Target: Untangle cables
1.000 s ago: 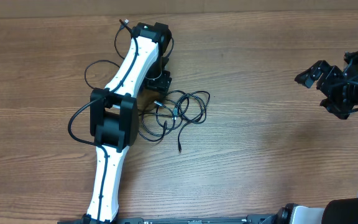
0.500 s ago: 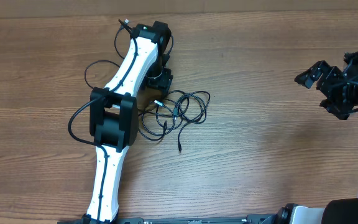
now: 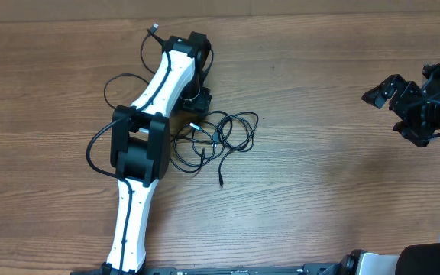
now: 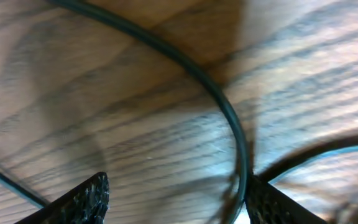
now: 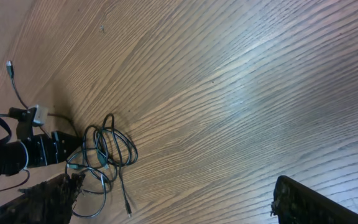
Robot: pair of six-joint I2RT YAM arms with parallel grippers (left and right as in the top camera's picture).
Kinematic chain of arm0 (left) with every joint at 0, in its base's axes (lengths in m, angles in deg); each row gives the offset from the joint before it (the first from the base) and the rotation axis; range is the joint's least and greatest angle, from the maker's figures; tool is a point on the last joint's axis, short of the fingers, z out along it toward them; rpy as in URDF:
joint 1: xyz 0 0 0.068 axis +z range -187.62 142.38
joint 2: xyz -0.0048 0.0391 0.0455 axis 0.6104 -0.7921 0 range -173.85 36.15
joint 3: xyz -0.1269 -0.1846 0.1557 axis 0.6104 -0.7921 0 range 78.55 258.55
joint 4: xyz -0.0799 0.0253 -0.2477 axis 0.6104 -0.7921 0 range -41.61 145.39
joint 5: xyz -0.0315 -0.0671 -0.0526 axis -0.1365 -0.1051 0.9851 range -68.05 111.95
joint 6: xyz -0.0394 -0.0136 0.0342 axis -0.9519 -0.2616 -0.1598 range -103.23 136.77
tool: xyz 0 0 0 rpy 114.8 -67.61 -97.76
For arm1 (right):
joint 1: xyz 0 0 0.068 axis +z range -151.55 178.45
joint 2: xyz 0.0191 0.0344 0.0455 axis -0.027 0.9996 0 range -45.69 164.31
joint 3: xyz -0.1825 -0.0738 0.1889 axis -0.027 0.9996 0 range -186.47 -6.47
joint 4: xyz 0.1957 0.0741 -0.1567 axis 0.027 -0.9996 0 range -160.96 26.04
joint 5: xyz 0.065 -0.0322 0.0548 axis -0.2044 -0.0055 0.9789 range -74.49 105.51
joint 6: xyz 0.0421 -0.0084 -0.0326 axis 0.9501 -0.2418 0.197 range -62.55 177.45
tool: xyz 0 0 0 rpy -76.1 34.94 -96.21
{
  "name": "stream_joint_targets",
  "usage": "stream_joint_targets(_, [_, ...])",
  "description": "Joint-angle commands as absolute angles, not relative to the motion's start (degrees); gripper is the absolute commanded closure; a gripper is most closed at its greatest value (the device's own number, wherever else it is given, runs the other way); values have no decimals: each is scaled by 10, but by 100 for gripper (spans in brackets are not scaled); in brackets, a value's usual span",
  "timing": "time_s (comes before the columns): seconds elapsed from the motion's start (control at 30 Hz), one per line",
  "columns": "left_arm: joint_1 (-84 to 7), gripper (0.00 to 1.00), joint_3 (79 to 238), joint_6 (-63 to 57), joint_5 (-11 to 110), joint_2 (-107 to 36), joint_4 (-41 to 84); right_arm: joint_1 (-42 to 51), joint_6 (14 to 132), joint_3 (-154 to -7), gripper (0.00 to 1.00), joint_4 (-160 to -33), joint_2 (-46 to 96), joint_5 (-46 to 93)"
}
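The cables (image 3: 221, 134) are thin black cords lying in a tangle of loops on the wooden table, with one free plug end (image 3: 221, 182) pointing toward the front. My left gripper (image 3: 196, 102) points down at the tangle's left edge. In the left wrist view it (image 4: 176, 186) is open close above the wood. One cable (image 4: 225, 109) curves past the inner side of its right finger (image 4: 272, 204), and nothing is clamped. My right gripper (image 3: 392, 114) hovers far to the right, open (image 5: 173, 193) and empty. The tangle (image 5: 107, 149) shows at its lower left.
A thicker black wire (image 3: 117, 80) loops off the left arm, and another end (image 3: 153, 29) sticks up near the table's far edge. The left arm's white links (image 3: 155, 88) cover part of the tangle. Bare wood (image 3: 319, 153) lies between the tangle and the right gripper.
The left arm has shifted very slightly; the cables lie as before. The right arm has not moved.
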State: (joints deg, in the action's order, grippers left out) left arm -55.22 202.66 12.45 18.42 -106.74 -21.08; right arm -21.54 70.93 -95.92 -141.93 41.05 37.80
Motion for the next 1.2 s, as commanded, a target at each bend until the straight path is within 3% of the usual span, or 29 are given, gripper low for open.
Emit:
stream_joint_targets(0.0, [-554,30,2015,118,125,-1070,-218,-214,712,-957,0,-1416,404,383])
stream_joint_targets(0.37, [-540,32,2014,114,122,-1070,-247,-214,711,-957,0,-1417,404,383])
stream_joint_targets(0.53, [-542,38,2014,136,171,-1070,-274,-214,712,-957,0,-1414,404,383])
stream_joint_targets(1.17, [-543,39,1976,181,128,-1070,-291,-214,710,-957,0,-1416,404,383])
